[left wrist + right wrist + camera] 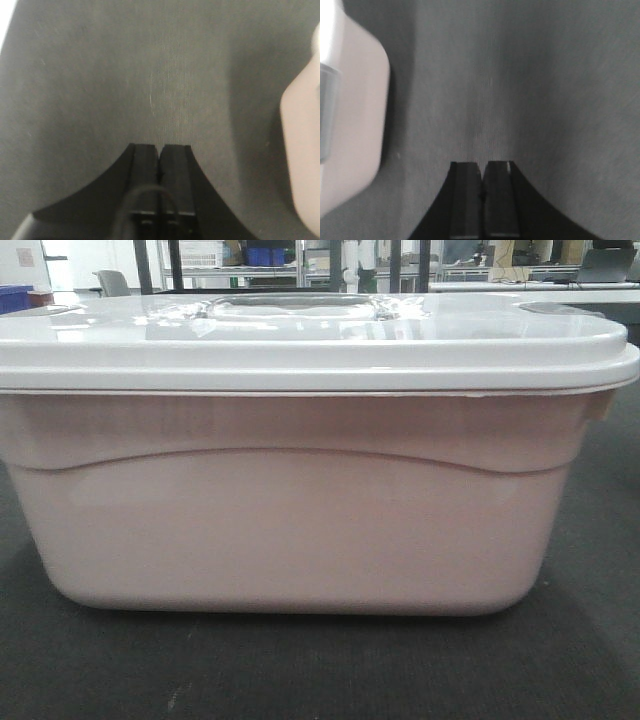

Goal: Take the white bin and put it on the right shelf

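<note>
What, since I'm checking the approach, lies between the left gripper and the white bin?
Only bare dark carpet separates the left gripper from the white bin, seen in the left wrist view.

At six o'clock the left gripper (160, 146) hung over dark grey carpet (150, 70), its black jaws pressed together with nothing between them. At three to four o'clock, blurred, a rounded corner of the white bin (302, 150) stood apart from it.

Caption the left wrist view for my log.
Left gripper, jaws shut and empty, over grey carpet; white bin at frame right.
</note>
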